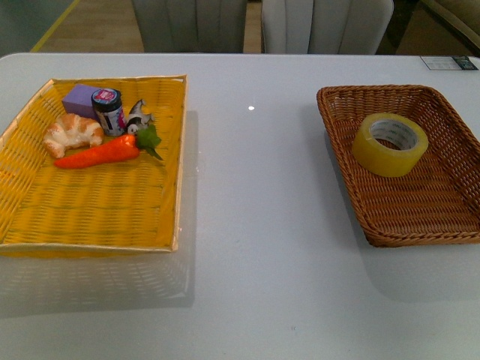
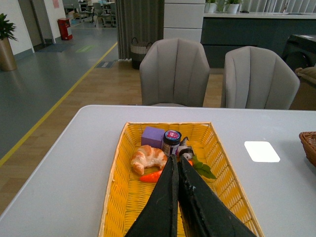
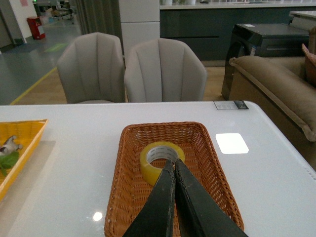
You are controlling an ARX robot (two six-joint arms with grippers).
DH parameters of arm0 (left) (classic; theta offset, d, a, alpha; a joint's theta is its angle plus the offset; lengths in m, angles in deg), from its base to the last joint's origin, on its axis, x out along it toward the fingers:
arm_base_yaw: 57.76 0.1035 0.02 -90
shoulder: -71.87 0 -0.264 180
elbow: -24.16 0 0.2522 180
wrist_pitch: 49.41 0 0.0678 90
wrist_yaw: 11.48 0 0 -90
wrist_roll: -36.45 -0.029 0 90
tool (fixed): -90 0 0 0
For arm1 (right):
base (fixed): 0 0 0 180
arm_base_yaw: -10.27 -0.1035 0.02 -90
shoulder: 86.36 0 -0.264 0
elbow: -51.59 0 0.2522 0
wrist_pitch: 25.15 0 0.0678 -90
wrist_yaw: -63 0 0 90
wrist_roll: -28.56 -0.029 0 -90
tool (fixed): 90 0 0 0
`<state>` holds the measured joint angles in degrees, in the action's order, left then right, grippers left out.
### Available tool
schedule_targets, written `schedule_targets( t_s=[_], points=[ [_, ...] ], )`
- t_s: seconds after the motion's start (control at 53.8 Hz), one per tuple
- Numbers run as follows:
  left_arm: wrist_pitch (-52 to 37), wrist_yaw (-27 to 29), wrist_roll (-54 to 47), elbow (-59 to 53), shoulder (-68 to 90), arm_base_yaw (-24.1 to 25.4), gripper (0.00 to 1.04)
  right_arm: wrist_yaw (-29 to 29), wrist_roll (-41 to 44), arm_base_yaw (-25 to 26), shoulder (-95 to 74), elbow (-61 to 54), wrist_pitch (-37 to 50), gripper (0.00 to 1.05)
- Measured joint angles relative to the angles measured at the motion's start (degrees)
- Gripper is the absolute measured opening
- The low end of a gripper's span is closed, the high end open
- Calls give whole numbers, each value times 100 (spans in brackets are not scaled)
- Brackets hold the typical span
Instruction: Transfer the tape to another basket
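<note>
Basically, nearest the robot lay bare white table, with neither arm showing in the front view. Further out, the tape sat in the far half of the brown basket on the right side, lying flat-ish, slightly tilted, core hole facing up. Tape looked light and stiff, a rigid ring with a smooth, probably slick outer face; likely best pinched across the wall, one finger in the core hole and one outside, or across the full width if the jaws opened enough. Not fragile. The right gripper hung short of the basket with its tips aimed at the roll; jaws pressed together, holding nothing, not touching the tape as far as visible. The left gripper hovered short of the yellow tray, jaws likewise closed and empty. Toward the tray's far end lay a carrot, croissant, jar and purple block. Beyond, chairs.
</note>
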<state>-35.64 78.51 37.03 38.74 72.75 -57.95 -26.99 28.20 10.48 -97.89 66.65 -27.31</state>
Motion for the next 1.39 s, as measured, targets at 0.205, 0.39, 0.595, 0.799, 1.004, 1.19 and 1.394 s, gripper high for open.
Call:
schedule_targets(
  t_s=[0.205, 0.39, 0.595, 0.799, 1.004, 1.19, 1.394],
  points=[
    [0, 2, 0, 0, 0, 0, 2, -11, 2, -4, 815, 2, -1014, 2],
    [0, 0, 0, 0, 0, 0, 2, -2, 2, -9, 1108, 2, -1145, 2],
    [0, 0, 0, 0, 0, 0, 2, -2, 9, -9, 1117, 2, -1150, 5],
    [0, 0, 2, 0, 0, 0, 34, -2, 7, -9, 1117, 2, -1150, 44],
    [0, 0, 2, 0, 0, 0, 68, -2, 9, -9, 1117, 2, -1150, 79],
    [0, 2, -4, 0, 0, 0, 98, -2, 7, -9, 1117, 2, -1150, 96],
    [0, 0, -9, 0, 0, 0, 96, -2, 7, -9, 1117, 2, -1150, 96]
  ],
)
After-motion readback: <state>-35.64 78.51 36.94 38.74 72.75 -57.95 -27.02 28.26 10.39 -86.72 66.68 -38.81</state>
